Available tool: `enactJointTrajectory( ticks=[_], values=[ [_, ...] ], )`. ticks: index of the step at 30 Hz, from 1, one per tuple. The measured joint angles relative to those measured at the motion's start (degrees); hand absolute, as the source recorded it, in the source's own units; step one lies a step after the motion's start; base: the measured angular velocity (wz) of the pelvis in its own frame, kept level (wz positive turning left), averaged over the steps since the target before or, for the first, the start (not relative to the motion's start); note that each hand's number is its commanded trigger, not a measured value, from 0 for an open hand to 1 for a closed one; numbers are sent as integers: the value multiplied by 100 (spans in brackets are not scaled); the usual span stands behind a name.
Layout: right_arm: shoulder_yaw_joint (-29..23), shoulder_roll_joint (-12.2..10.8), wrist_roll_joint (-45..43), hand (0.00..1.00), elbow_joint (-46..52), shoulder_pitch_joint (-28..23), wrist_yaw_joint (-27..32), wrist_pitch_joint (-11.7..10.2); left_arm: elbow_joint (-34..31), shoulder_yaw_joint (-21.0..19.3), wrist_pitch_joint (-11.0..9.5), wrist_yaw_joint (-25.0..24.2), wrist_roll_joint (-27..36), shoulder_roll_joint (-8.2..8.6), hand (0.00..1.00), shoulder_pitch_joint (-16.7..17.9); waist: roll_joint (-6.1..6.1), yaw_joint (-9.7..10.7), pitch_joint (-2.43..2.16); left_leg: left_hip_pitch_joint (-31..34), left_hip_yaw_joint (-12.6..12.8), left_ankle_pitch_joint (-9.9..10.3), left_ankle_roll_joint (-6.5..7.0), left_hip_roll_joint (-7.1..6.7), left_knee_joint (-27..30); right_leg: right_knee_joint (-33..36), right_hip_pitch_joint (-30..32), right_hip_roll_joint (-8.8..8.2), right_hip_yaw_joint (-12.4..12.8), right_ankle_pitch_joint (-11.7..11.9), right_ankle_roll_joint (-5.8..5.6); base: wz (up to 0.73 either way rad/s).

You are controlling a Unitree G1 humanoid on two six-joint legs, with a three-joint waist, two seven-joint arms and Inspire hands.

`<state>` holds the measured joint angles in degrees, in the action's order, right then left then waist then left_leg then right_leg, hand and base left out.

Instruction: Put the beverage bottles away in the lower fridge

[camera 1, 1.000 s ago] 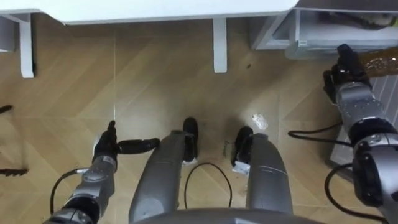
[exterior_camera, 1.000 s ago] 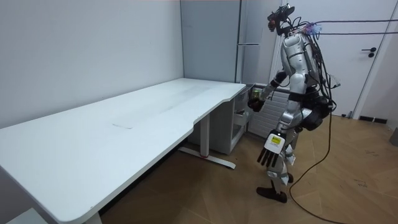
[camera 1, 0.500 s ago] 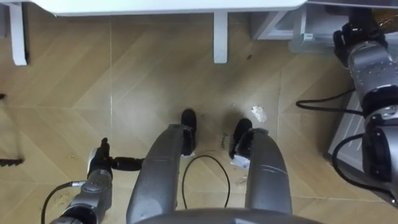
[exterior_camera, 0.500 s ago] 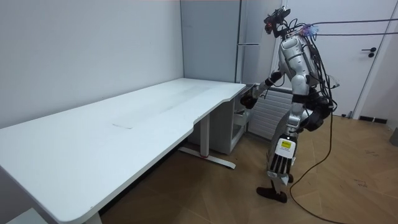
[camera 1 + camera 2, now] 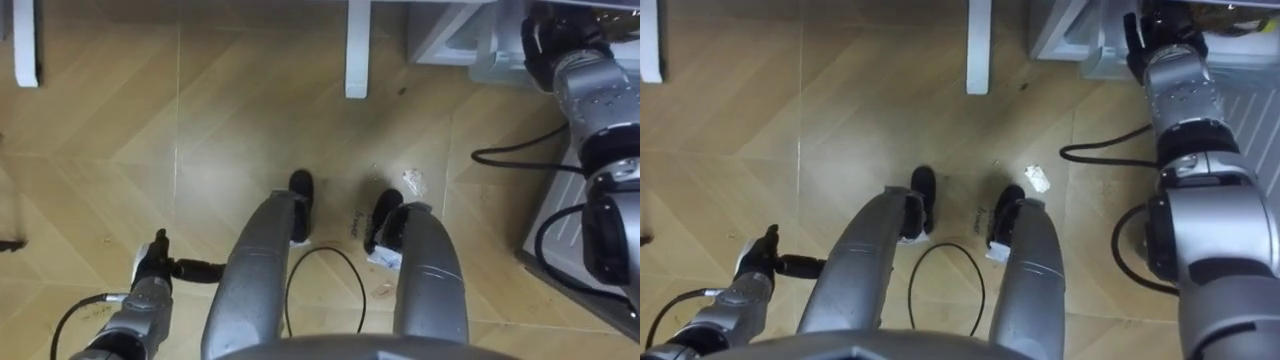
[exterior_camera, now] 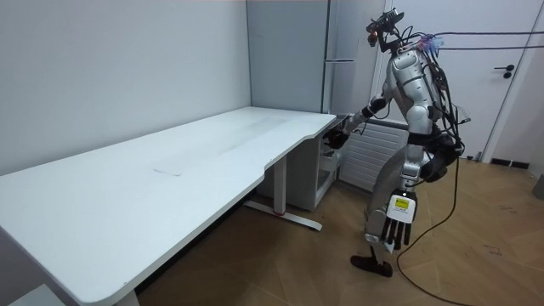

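Note:
My right hand (image 5: pixel 1160 35) reaches forward at the top right, its dark fingers curled round a drink bottle (image 5: pixel 1218 12) of which little shows. In the room view this right hand (image 6: pixel 337 138) is held out at the open white compartment (image 5: pixel 450 45) low down by the tall grey fridge (image 6: pixel 340 51). A translucent bin (image 5: pixel 500 65) sits in that compartment. My left hand (image 5: pixel 150 272) hangs by my left leg with straight fingers and holds nothing; in the room view the left hand (image 6: pixel 398 231) points down at the floor.
I stand on a wooden floor at the end of a long white desk (image 6: pixel 170 170), whose leg (image 5: pixel 357 50) stands ahead of my feet. A scrap of white paper (image 5: pixel 413 181) lies by my right foot. A white door (image 6: pixel 518 85) is behind me.
My right hand has gone further forward with the bottle toward the compartment. My left arm has swung back and down beside my leg. The eye view has shifted.

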<state>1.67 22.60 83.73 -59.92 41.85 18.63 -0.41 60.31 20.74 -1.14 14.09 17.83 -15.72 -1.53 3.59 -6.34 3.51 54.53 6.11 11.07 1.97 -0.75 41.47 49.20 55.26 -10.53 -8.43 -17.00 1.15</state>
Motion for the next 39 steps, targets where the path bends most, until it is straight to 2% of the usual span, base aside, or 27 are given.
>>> enactJointTrajectory(
  ticks=[4,14,24,39],
  values=[
    [222,2,-13,0,0,0,-19,-5,-26,67,82,-2,0,-37,0,3,19,-4,-7,-8,-3,-1,2,3,18,5,-24,-5,-22,1,1,0],
    [379,129,-106,0,-8,-28,-325,-5,-73,119,246,-112,34,-80,0,5,23,26,-10,-37,-58,-4,5,9,26,-28,-117,-6,-109,4,7,2],
    [485,136,-107,0,-13,-143,-697,6,-153,265,261,-215,59,-101,0,113,22,-21,-10,-149,-37,-3,2,86,-2,-154,-241,76,-110,64,30,-4],
    [497,184,-365,0,-86,-251,-758,5,-295,327,239,-209,57,-117,0,240,22,-8,-10,-349,-7,-1,4,116,-91,-292,-451,108,-109,109,17,-1]
  ],
)
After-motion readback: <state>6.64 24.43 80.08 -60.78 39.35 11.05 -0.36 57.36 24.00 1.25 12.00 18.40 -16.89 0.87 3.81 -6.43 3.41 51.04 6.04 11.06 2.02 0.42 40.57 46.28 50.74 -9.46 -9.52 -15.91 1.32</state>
